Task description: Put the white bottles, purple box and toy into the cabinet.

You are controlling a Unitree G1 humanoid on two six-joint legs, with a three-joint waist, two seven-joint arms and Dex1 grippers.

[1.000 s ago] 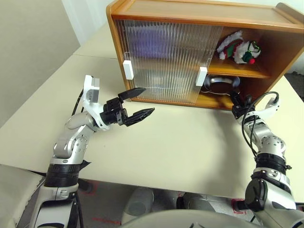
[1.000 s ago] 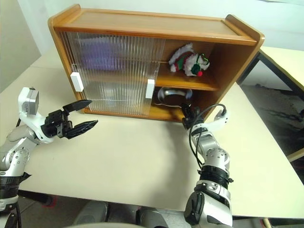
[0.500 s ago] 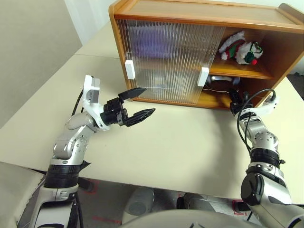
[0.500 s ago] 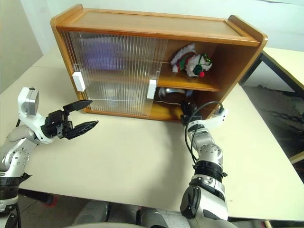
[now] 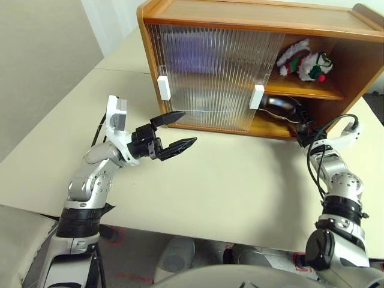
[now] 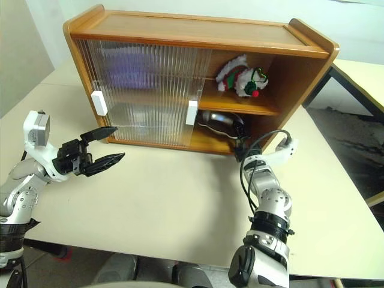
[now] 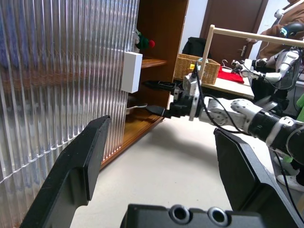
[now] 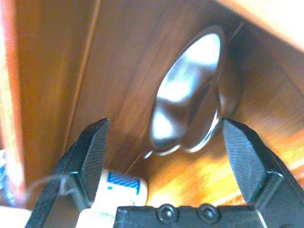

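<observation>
The wooden cabinet (image 5: 252, 15) stands on the table with both ribbed doors (image 5: 210, 78) slid to the left, so its right side is open. The toy (image 5: 303, 62) lies on the upper shelf. A purple blur behind the doors is the purple box (image 5: 186, 57). In the right wrist view, a white bottle (image 8: 124, 187) with blue print sits low in the cabinet. My right gripper (image 5: 303, 122) is open at the mouth of the lower compartment, its fingers apart and holding nothing. My left gripper (image 5: 180, 129) hangs open and holding nothing in front of the left door.
A shiny steel bowl (image 5: 282, 107) leans tilted in the lower compartment, just beyond my right gripper. The beige table (image 5: 228, 186) spreads out in front of the cabinet. In the left wrist view, a basket (image 7: 192, 71) and a person stand in the background.
My right gripper has gone from shut to open and drawn back a little from the steel bowl, which now leans tilted. The left arm has not moved.
</observation>
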